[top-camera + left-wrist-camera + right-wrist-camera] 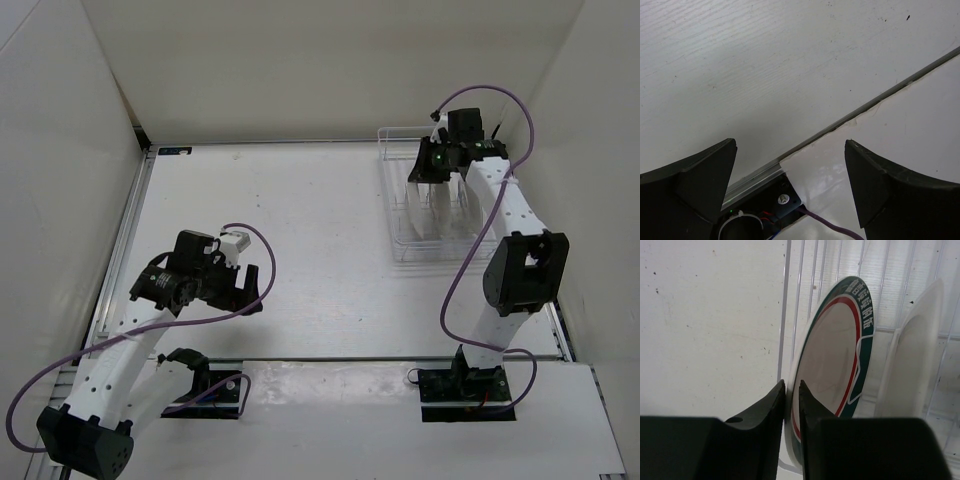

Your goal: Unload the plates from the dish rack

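Top external view gives you a white table with a seam across its near part; your left fingers hang spread above it, empty, well left of the dish rack. Farther back, your right fingers clench a green-rimmed plate upright in the rack, hard by the walls.

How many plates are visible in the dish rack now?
3. One plate, with a red inner ring, stands in the dish rack, pinched by the right gripper; two more plates stand beside it, showing plain white. Others may be hidden.
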